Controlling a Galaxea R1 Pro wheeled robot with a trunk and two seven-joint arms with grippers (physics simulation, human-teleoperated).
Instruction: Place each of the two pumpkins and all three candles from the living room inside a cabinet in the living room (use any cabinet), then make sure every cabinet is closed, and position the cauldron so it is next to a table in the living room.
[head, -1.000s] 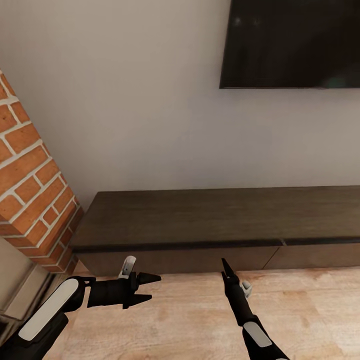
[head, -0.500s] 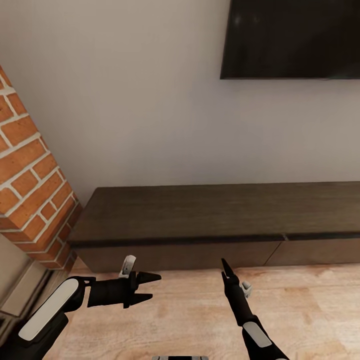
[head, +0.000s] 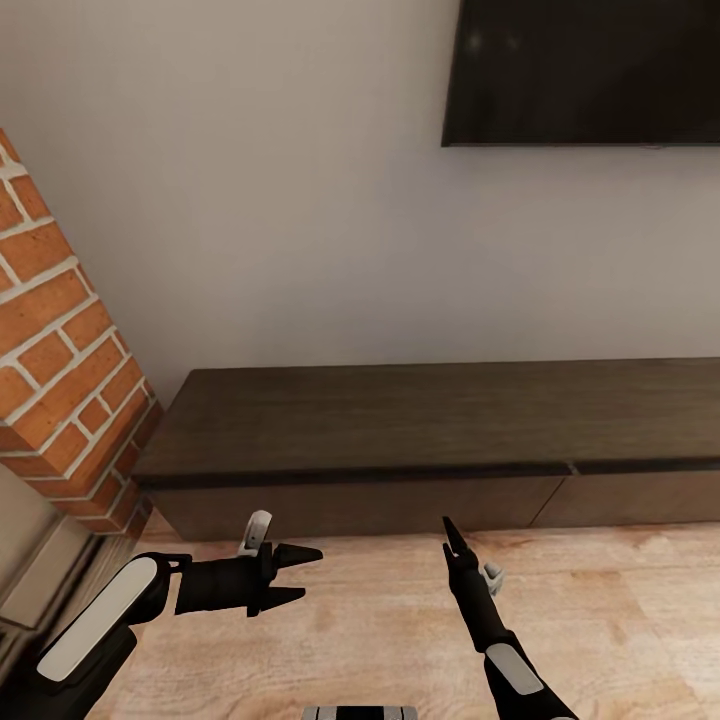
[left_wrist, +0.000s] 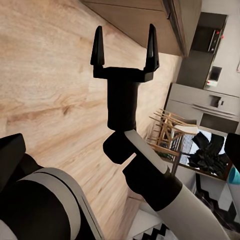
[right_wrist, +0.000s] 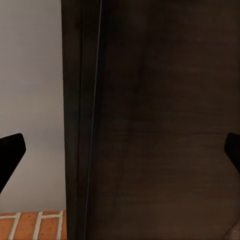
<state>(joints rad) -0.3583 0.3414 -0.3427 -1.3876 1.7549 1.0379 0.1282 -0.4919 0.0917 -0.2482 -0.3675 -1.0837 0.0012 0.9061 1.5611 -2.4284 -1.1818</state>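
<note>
The cabinet (head: 430, 420) is a long, low dark-brown unit against the wall, and its drawer fronts sit flush and closed. My left gripper (head: 305, 575) hovers open over the wood floor just in front of its left end, empty. In the left wrist view the right gripper points at the cabinet (left_wrist: 150, 17). My right gripper (head: 452, 532) is held close to the drawer front. In the right wrist view the right gripper (right_wrist: 120, 150) is wide open and empty, facing the cabinet (right_wrist: 165, 125). Pumpkins, candles, cauldron and table are out of view.
A red brick column (head: 60, 390) stands at the left, beside the cabinet's end, with a pale ledge (head: 40, 570) at its foot. A dark TV (head: 580, 70) hangs on the wall above. Wood floor (head: 380, 630) lies in front. Wooden chairs (left_wrist: 167, 130) stand far behind.
The whole picture has shifted, with the cabinet and TV edge sitting a little higher, so the camera has moved. Both arms hold the same pose and both grippers stay open.
</note>
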